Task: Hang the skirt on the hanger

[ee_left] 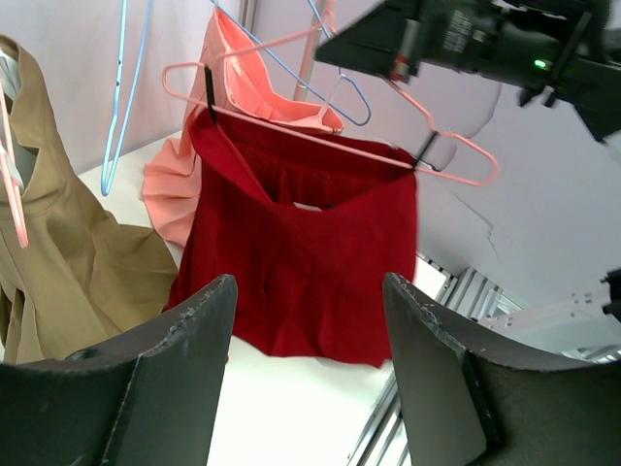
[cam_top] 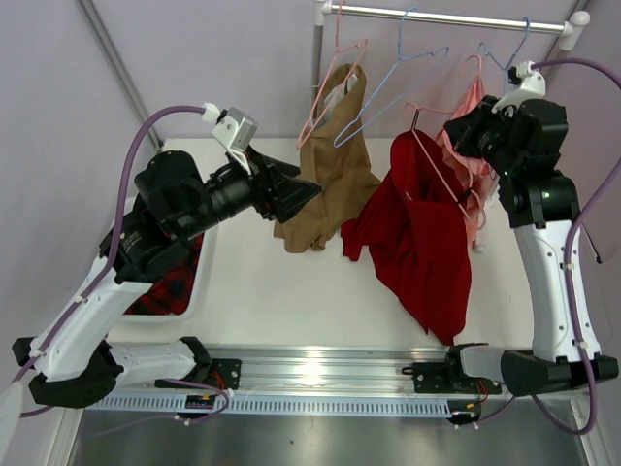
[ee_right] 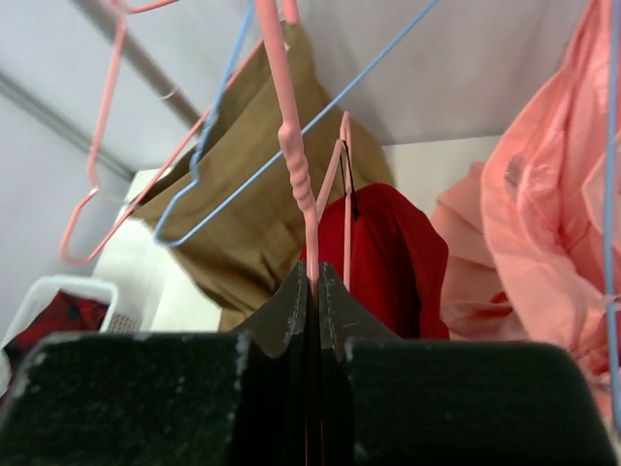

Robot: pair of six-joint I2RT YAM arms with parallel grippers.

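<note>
The deep-red skirt (cam_top: 417,233) hangs from the pale-pink hanger (cam_top: 435,167), held along its bar by black clips, with its hem down near the white table. My right gripper (cam_top: 469,131) is shut on the hanger's pink wire (ee_right: 296,165) and holds it up below the rail. The skirt (ee_right: 398,252) shows behind the wire. My left gripper (cam_top: 309,194) is open and empty, left of the skirt and pointing at it. In the left wrist view its jaws (ee_left: 309,286) are wide apart, with the skirt (ee_left: 301,252) and hanger (ee_left: 320,141) ahead.
A tan garment (cam_top: 330,165) hangs on a pink hanger from the rail (cam_top: 446,14), beside light-blue hangers (cam_top: 388,92) and a salmon-pink garment (cam_top: 473,146). A white bin (cam_top: 209,282) at the left holds a red-and-black plaid garment (cam_top: 170,277). A metal track (cam_top: 320,374) runs along the near edge.
</note>
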